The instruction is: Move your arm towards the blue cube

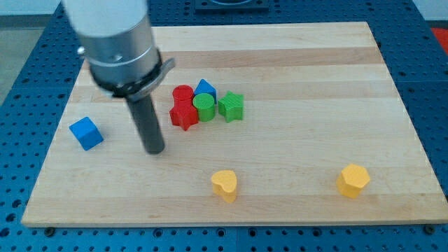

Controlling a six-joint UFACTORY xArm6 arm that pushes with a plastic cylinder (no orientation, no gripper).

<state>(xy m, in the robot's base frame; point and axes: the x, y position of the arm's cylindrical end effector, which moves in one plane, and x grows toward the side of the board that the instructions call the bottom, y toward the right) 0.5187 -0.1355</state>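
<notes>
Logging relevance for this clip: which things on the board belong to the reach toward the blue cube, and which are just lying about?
Belongs to the job:
- blue cube, alone near the view's left
- my tip, just to the cube's right, not touching

Lying about:
- red cylinder
- red star
- green cylinder
- green star
- small blue block
- yellow heart
- yellow hexagon

Bright, even light falls from overhead on the pale board (294, 63), leaving only short, soft shadows tight under the blue cube (86, 133), the yellow blocks (225, 185) and the rod's tip (154, 150). The arm housing (112, 35) at 11 o'clock is large, soft and out of focus, with a pale sheen on its metal. Blocks at centre are fairly sharp, and the board's edges run straight, without bending.
</notes>
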